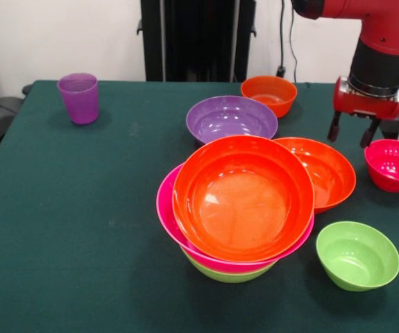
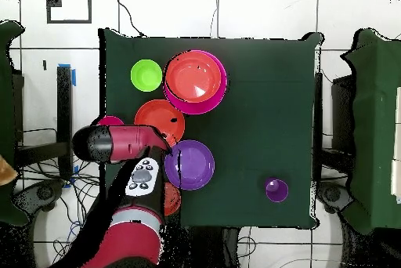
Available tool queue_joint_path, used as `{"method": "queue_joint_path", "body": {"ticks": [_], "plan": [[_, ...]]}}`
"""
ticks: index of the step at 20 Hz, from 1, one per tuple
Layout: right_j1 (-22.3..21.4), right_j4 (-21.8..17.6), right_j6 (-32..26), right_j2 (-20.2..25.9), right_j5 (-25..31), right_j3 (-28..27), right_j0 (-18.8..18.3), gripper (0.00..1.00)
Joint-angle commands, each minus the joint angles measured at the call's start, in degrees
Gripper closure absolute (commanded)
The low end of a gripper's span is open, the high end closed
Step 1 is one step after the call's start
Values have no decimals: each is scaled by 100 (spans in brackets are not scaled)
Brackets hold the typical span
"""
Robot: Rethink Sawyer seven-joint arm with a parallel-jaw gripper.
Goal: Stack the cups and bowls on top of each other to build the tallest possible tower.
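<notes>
On the dark green cloth-covered worktop (image 1: 81, 229) the tower (image 1: 237, 208) stands at about seven o'clock from the hand (image 1: 352, 133), well apart: a lime green bowl lowest, a wide hot pink bowl over it, a glossy orange-red bowl on top. A second orange bowl (image 1: 327, 170) touches its rim. The purple bowl (image 1: 231, 118) lies at nine o'clock from the hand, and the red-pink small bowl (image 1: 393, 164) lies just beside it at four. The hand hangs empty, its two fingers apart. No writing is legible.
</notes>
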Motion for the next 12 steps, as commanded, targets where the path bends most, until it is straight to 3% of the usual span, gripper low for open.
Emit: {"method": "queue_joint_path", "body": {"ticks": [1,12], "plan": [[468,133,847,523,-447,-357,74,0],[819,331,1152,277,-455,-889,359,0]]}}
